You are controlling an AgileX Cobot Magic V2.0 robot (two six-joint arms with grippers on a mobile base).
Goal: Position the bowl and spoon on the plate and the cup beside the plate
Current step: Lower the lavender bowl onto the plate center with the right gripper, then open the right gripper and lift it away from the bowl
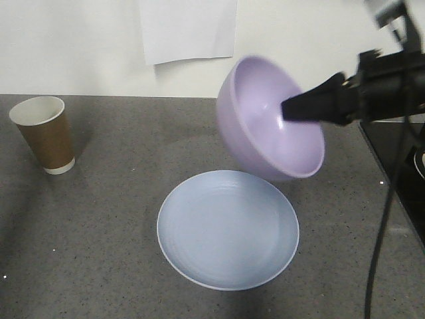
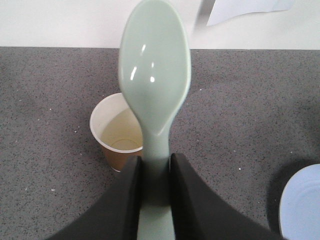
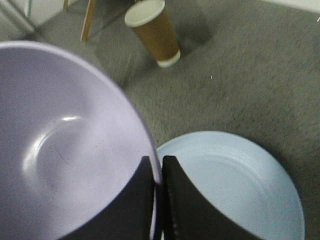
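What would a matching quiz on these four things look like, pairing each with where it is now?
1 bowl; 2 spoon; 3 plate; 4 cup.
A upright on the table; B rim clamped in the right gripper, tilted in the air; C flat on the table, bare; D handle pinched in the left gripper.
Pairs: 1-B, 2-D, 3-C, 4-A.

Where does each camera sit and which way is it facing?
Exterior front: raised, looking down across the grey speckled table; the right gripper holds the tilted lavender plastic bowl near the round pale blue plate.
Left wrist: behind the left gripper, facing along its clamped mint-green plastic spoon toward the brown paper cup.
Right wrist: behind the fingers pinching the bowl's rim, facing down at the plate.
All show plate and cup.
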